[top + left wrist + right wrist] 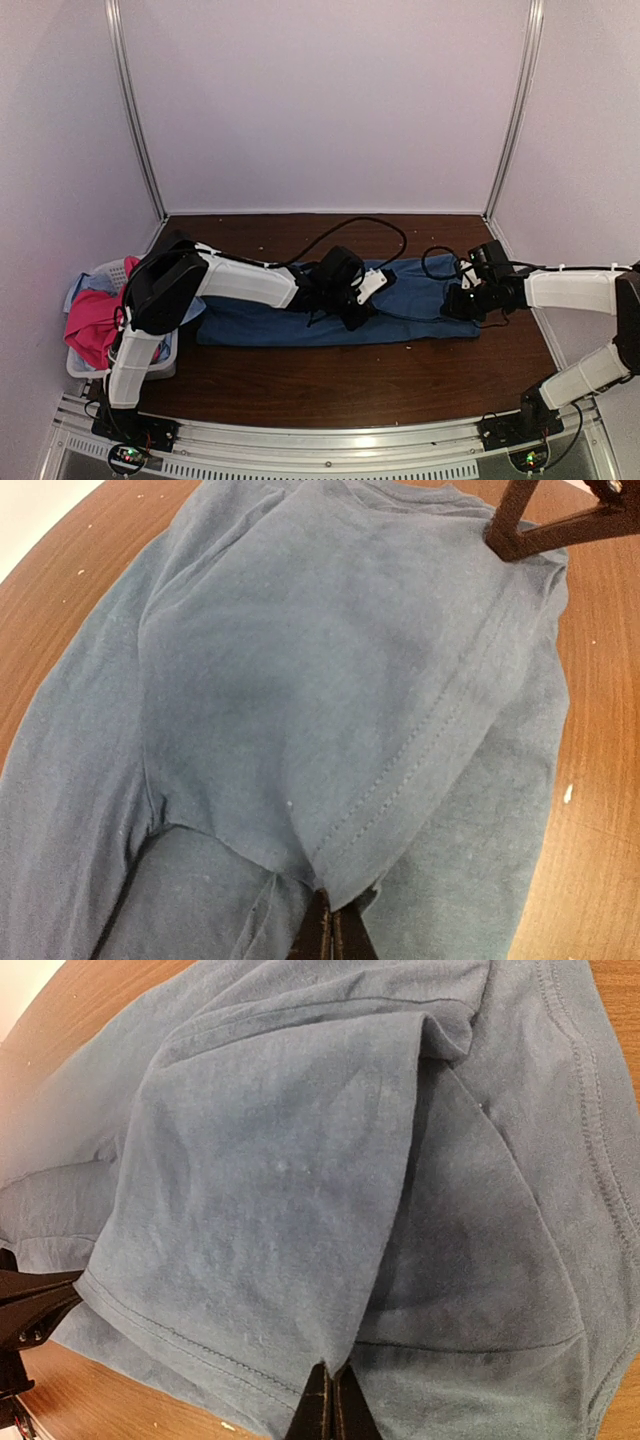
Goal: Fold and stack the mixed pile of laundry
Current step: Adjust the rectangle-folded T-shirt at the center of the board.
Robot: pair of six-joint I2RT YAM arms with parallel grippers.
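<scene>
Left gripper (330,935) clamped shut on T-shirt (300,680) fold, tips in view at bottom centre | right gripper (328,1405) likewise pinching hem | T-shirt flat mid-table (350,385) | pink shirt (90,330), pale cloth (75,292) in basket (112,268), partly hidden behind left arm (240,280)

You have no text to read here: the dark blue T-shirt (300,680), the white basket (112,270) and the bench (350,385) show no lettering, labels or numbers.

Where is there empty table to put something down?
Bare table runs between the dark blue T-shirt and the near rail, plus a strip between it and the back wall. The left side is crowded by the white basket.
</scene>
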